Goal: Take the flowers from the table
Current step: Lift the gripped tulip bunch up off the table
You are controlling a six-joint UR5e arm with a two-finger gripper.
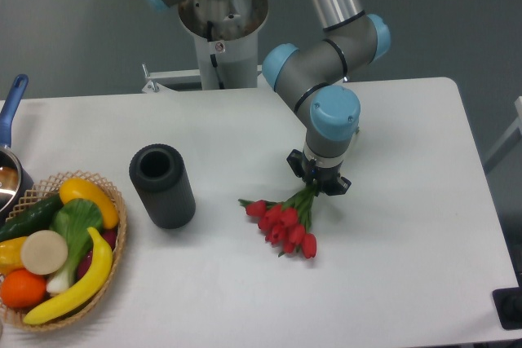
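The black two-finger jaws of the gripper (pixel 318 181) are closed around the green stem ends of the small bunch of red tulips with closed buds and long green stems (pixel 285 226), pointing straight down from the grey and light-blue arm (pixel 326 79) that reaches over from the back of the scene. The bunch slopes away from the jaws toward the lower left, its red buds lying on or just above the large white flat counter with rounded corners (pixel 408 242); whether the buds touch the surface cannot be told. To the left of the bunch, apart from it, a black cylindrical vase with an open mouth (pixel 161 185) stands on the counter. Farther left, at the counter's edge, a woven wicker basket (pixel 114 275) holds a yellow banana (pixel 81 279), an orange (pixel 22 288), a yellow pepper, a cucumber and green leafy vegetables. Behind the basket a pot with a blue handle (pixel 12 99) shows at the frame's edge.
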